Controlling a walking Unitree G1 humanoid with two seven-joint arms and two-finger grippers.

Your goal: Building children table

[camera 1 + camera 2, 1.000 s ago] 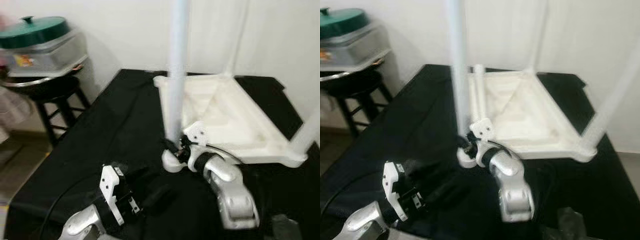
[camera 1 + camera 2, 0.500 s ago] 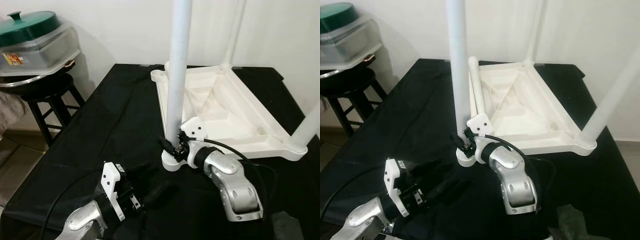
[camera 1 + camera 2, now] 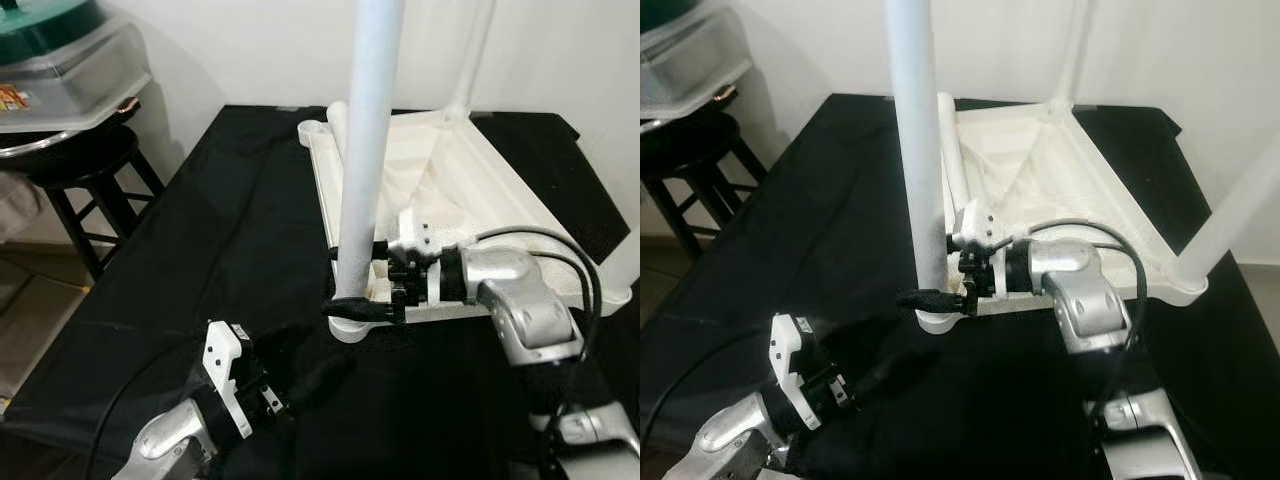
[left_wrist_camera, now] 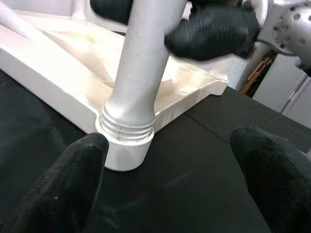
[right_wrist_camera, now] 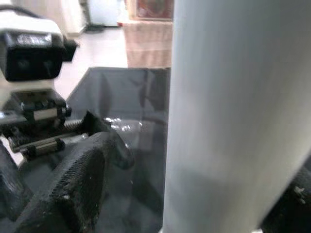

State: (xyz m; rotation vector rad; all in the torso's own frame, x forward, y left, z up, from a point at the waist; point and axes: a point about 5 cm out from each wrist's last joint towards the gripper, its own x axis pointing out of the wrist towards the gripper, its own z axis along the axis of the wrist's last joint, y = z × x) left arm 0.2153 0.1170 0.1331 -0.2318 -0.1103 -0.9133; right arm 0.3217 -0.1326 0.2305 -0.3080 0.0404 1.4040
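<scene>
Black cloth (image 3: pixel 220 250) covers the work surface; a stool (image 3: pixel 85 185) stands at far left. Left gripper (image 3: pixel 310 375) rests open and empty. Right gripper (image 3: pixel 352 308) encloses the near leg (image 3: pixel 365 170) above its threaded base. The inverted tabletop (image 3: pixel 470 210) carries several upright legs; assembly appears mostly complete.

— What covers the work surface?
— A black cloth (image 3: pixel 230 230), creased in places, draped over the edges.

— And off to the robot's left?
— A dark wooden stool (image 3: pixel 85 185) stands beside the cloth. On it rests a clear plastic container (image 3: pixel 65 85) with a green lid (image 3: pixel 45 15) on top.

— What's behind everything?
— A plain white wall (image 3: pixel 240 50). Pale floor (image 3: pixel 30 320) shows below the stool.
</scene>
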